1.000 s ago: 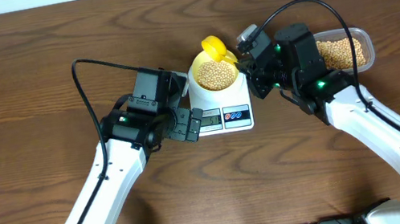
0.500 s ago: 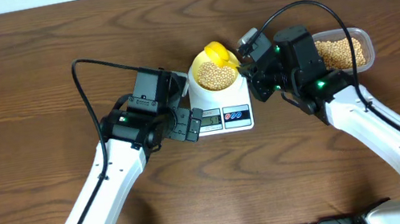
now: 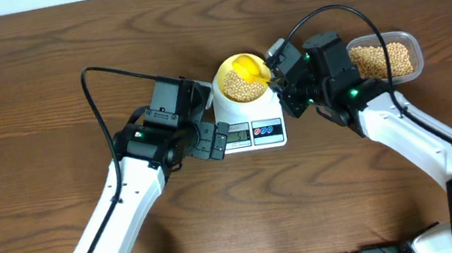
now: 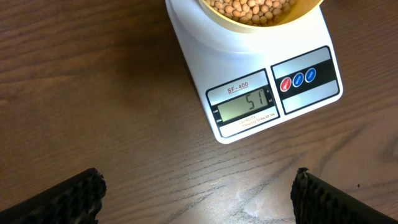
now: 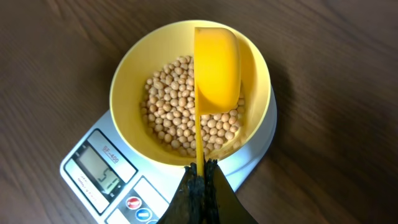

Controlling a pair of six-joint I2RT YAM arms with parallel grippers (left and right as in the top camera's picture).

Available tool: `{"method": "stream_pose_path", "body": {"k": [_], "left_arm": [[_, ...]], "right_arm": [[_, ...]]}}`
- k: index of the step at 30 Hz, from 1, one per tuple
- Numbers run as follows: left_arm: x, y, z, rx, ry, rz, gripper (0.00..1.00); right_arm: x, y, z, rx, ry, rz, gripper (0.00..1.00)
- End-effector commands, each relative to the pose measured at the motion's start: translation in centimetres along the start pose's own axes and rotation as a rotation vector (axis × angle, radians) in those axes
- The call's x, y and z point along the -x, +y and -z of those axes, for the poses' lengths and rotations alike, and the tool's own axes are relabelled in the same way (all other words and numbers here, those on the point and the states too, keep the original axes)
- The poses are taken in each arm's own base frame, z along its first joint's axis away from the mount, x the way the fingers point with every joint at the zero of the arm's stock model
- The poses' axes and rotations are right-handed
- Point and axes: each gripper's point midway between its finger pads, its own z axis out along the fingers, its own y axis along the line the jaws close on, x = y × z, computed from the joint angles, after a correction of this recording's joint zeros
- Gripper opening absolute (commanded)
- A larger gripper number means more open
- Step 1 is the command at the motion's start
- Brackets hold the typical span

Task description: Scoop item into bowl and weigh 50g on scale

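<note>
Wooden table (image 3: 17, 88), SF-400 scale (image 4: 261, 87) reading 51, right tool (image 5: 202, 177) gripping scoop (image 5: 216, 68), left tool (image 4: 199, 196) released.

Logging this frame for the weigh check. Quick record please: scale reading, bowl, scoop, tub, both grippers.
scale: on the table; display seems to read 51
bowl: on the scale, holds beans
scoop: over the bowl, no beans seen on it
tub: to the right of the scale in the overhead view, holds more beans
left gripper: open, nothing between its fingers, by the scale
right gripper: shut on the scoop handle
</note>
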Motion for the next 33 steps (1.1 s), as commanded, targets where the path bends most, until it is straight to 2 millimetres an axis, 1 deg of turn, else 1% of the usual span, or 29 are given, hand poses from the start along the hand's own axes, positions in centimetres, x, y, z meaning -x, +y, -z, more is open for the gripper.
{"method": "stream_pose_path", "body": {"k": [1, 9, 16, 19, 26, 33], "left_arm": [[0.0, 0.0, 0.1, 0.005, -0.003, -0.016, 0.98], [0.0, 0.0, 0.1, 0.005, -0.003, -0.016, 0.98], [0.0, 0.0, 0.1, 0.005, -0.003, -0.016, 0.98], [0.0, 0.0, 0.1, 0.005, -0.003, -0.016, 0.98], [0.0, 0.0, 0.1, 0.005, -0.002, -0.016, 0.98], [0.0, 0.0, 0.1, 0.005, -0.002, -0.016, 0.98]], "right_arm": [[0.1, 0.0, -0.3, -0.001, -0.005, 0.029, 0.01], [-0.3, 0.2, -0.6, 0.006, 0.008, 0.027, 0.01], [-0.4, 2.0, -1.0, 0.043, 0.019, 0.049, 0.01], [-0.5, 2.5, -1.1, 0.052, 0.025, 0.054, 0.01], [-0.3, 2.4, -1.0, 0.051, 0.019, -0.003, 0.01], [0.6, 2.4, -0.7, 0.047, -0.011, -0.029, 0.01]]}}
